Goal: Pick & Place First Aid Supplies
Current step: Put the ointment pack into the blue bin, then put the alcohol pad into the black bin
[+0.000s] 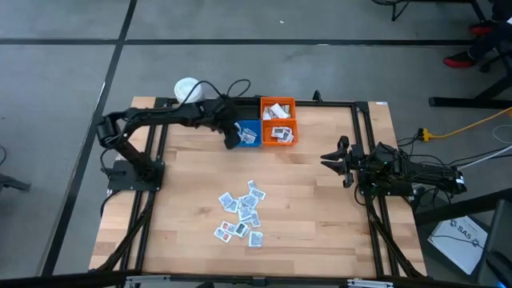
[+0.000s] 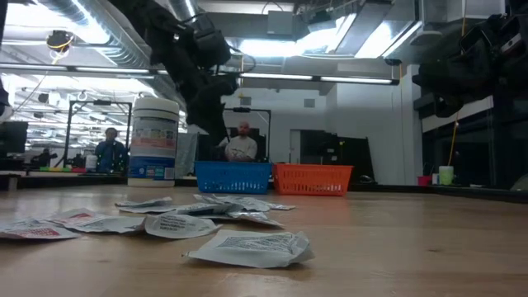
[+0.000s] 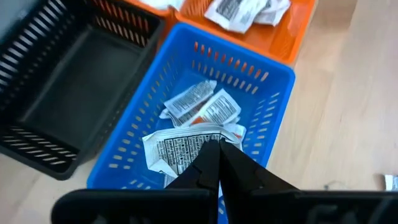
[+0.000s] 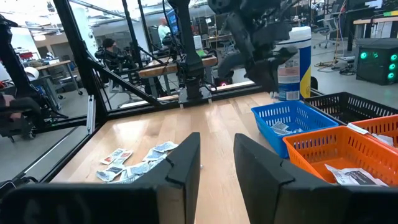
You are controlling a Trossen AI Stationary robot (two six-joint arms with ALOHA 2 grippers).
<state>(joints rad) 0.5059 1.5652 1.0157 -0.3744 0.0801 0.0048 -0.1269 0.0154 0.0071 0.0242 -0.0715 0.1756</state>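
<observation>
Position is the whole question here: the left end effector (image 3: 217,152) hangs directly over the small blue perforated plastic bin (image 3: 273,93), its two dark fingers pressed together, with a flat white printed sachet (image 3: 177,146) lying right at their tips; whether that sachet is pinched between them or already resting on the ones in the bin, I cannot tell. The high view places this end effector (image 1: 232,138) at the far edge of the pale wooden worktop (image 1: 320,200), over the blue bin (image 1: 248,136) and just beside the orange plastic bin (image 1: 278,122), which holds several sachets of its own. A black slatted plastic bin (image 3: 68,87) stands on the blue bin's other side with nothing visible in it. The remaining loose pile of small white and grey first aid sachets (image 1: 242,212) lies near the middle of the worktop, well apart from the bins and toward the near edge, so the left arm would have to swing toward that edge to reach them. The right end effector (image 1: 339,162) waits at the right, fingers parted and holding nothing, with the pile off to its left. Both arms look similarly placed to the pile, the left perhaps slightly closer.
</observation>
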